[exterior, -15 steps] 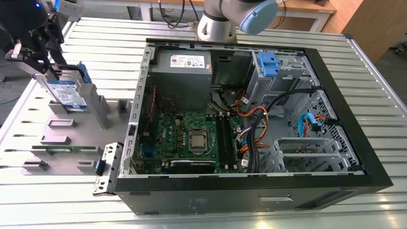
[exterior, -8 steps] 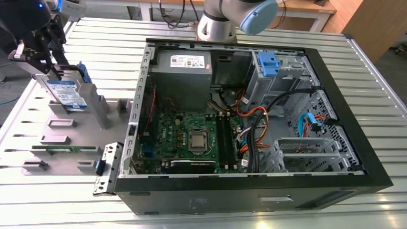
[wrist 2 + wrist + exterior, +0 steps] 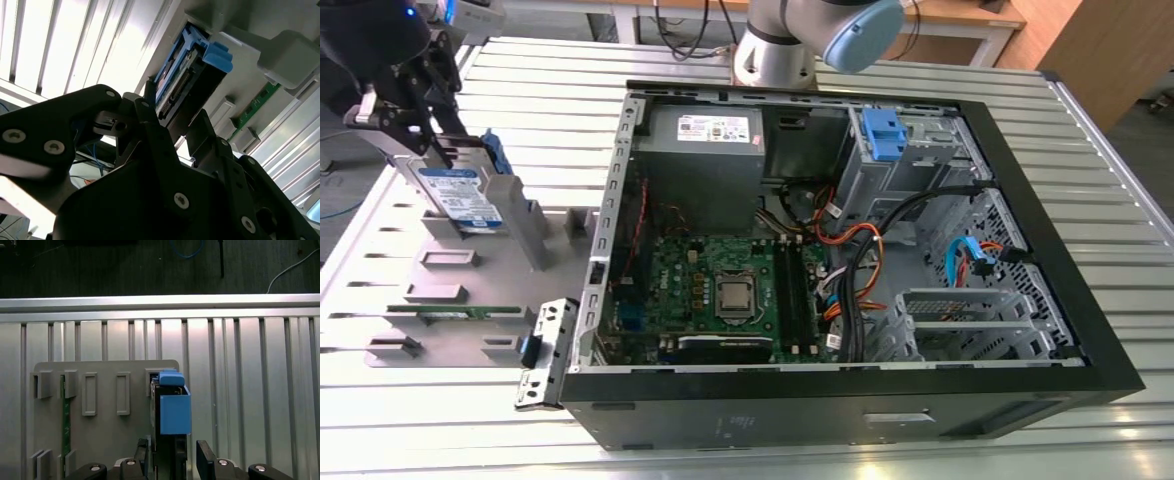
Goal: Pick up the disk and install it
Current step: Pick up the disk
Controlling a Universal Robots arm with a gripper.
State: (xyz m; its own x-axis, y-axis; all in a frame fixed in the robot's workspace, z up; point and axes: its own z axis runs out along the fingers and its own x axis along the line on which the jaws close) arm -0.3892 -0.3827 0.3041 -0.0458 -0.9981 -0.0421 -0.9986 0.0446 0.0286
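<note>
Robotics workshop: open computer case point(image 3: 854, 410) on slatted aluminium table point(image 3: 440, 430).

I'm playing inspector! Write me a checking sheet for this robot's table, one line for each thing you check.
Surface: ribbed metal table with a gray holder plate lying on it.
Job's things: disk stands upright in the holder plate, not yet in the computer case.
Clutter: thin green strip on the same plate.
Grippers: hand is open, with one finger on each side of the disk.
Cables: orange, blue and black cables inside the computer case.
Surroundings: wooden furniture beyond the table.
</note>
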